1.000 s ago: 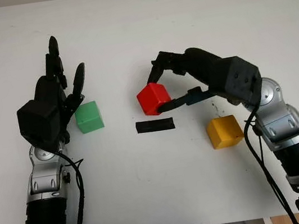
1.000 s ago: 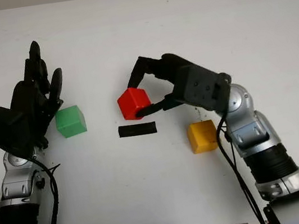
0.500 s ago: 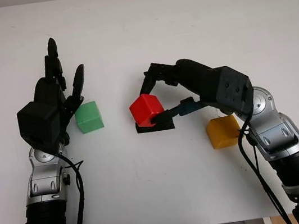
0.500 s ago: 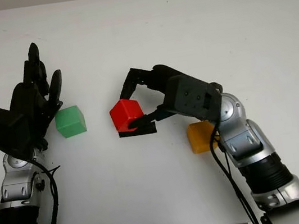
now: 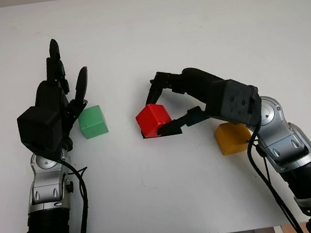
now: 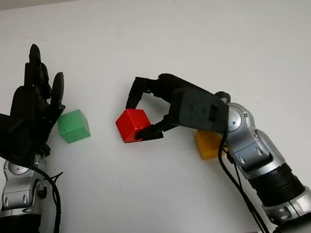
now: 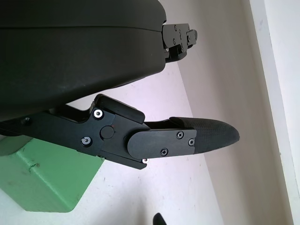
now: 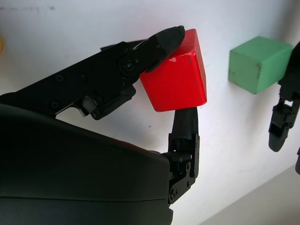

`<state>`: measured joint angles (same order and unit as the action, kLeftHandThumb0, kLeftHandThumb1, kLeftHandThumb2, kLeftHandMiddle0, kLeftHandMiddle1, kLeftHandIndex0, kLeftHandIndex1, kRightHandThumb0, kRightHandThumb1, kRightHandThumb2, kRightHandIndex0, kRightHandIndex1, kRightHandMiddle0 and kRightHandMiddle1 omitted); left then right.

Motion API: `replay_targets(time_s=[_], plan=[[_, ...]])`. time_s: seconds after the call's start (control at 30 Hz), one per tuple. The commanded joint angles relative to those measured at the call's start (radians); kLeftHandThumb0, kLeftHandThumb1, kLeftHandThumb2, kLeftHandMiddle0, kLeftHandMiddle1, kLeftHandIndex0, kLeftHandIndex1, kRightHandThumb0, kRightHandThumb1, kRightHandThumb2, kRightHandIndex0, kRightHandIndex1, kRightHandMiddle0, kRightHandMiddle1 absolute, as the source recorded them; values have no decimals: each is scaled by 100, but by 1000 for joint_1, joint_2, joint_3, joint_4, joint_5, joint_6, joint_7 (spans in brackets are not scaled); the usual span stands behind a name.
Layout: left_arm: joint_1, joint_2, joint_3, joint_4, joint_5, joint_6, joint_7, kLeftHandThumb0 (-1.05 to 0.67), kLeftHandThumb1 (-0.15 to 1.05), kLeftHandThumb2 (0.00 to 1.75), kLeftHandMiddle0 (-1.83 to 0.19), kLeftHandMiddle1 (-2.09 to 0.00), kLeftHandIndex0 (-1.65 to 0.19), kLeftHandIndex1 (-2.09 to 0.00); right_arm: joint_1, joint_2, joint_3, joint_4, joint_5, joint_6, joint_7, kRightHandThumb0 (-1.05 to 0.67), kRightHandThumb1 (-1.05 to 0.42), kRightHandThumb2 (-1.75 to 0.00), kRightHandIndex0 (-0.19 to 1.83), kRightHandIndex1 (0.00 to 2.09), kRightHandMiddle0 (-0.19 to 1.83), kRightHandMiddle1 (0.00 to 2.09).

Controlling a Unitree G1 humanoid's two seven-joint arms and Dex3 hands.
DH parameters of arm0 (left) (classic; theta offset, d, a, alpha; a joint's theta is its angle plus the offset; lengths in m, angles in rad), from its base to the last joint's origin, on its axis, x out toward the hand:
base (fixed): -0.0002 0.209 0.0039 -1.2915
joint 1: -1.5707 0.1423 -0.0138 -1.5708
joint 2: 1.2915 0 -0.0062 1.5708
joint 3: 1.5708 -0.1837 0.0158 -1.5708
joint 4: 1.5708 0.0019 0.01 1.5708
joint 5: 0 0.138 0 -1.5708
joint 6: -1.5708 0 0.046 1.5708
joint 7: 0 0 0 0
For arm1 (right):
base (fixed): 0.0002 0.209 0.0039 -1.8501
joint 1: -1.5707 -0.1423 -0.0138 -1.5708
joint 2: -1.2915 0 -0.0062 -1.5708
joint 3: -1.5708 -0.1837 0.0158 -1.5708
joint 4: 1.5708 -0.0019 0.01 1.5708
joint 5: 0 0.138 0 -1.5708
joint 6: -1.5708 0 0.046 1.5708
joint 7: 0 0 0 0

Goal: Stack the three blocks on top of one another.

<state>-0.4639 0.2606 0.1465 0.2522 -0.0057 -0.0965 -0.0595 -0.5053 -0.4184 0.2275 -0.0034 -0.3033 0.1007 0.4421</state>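
Your red cube-shaped block [image 5: 153, 119] sits near the middle of the white table [image 5: 188, 22], pinched by the black three-finger right hand [image 5: 169, 108]: one fingertip [image 8: 168, 37] presses its upper edge and another finger [image 8: 186, 123] braces the opposite face. The block is a cube, so it has no long axis to speak of; it is turned a little, with one corner toward you, and its underside is down over the strip of black tape [image 5: 173, 131], of which just a sliver peeks out at the block's near right side. Whether the block fully rests on the table or is a hair above it you cannot tell. Compared with a second ago, the red block has moved left and toward you: it was then held straight beyond the tape, whose whole length lay bare, and now it covers most of that strip. The right arm has swung in over the yellow cube-shaped block [image 5: 233, 137], which lies to the right and partly behind the wrist. Well apart to the left, the green cube-shaped block [image 5: 92, 121] lies flat on the table, where it was before. Your black left hand [image 5: 61, 99] is open just beside the green block, on its left, and has not shifted.
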Motion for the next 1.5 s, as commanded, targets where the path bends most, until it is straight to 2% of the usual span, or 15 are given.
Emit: replay_targets(time_s=[0.0, 0.53, 0.83, 1.13, 1.23, 1.27, 1.3, 1.37, 1.4, 1.47], plan=[[14, 6, -3, -6, 6, -11, -2, -81, 105, 46, 15, -6, 13, -5, 9, -13, 4, 3, -22, -20, -16, -43, -93, -5, 25, 6, 39, 169], [13, 11, -6, -10, 27, -2, -2, -81, 105, 47, 14, -6, 12, -6, 4, -70, 8, 92, -137, -216, -76, -45, -93, -5, 27, 6, 43, 162], [6, 13, -8, 6, 26, -19, -5, -80, 105, 48, 15, -5, 13, -5, 11, -104, -4, 70, -154, -279, -80, -43, -93, -5, 27, 6, 43, 162], [4, 7, -6, 4, 20, -13, -4, -81, 105, 47, 15, -5, 13, -5, 14, -107, 1, 59, -173, -287, -80, -45, -93, -5, 27, 6, 43, 158], [5, 5, -4, -6, 16, -4, -3, -81, 105, 47, 15, -5, 13, -5, 2, -117, 8, 58, -185, -275, -53, -51, -91, -5, 24, 4, 29, 120], [5, 4, -5, -7, 17, -3, -1, -81, 105, 47, 16, -5, 13, -5, -4, -122, 10, 60, -187, -275, -39, -55, -91, -5, 22, 4, 25, 102], [5, 4, -4, -9, 15, -2, -2, -80, 105, 47, 16, -5, 13, -5, -12, -132, 14, 60, -194, -271, -18, -61, -92, -6, 14, 2, 19, 73], [5, 4, -4, -9, 14, 0, -2, -80, 105, 47, 16, -5, 13, -5, -25, -147, 20, 53, -210, -257, 23, -71, -95, -6, 1, 2, 14, 36], [5, 3, -4, -10, 14, 1, 0, -80, 105, 47, 16, -5, 13, -5, -30, -152, 20, 48, -211, -250, 40, -76, -95, -5, -8, 1, 6, 22], [5, 5, -6, -11, 17, 4, 0, -80, 105, 47, 16, -5, 13, -5, -35, -160, 15, 41, -202, -255, 58, -82, -96, -6, -16, 0, -3, 12]])
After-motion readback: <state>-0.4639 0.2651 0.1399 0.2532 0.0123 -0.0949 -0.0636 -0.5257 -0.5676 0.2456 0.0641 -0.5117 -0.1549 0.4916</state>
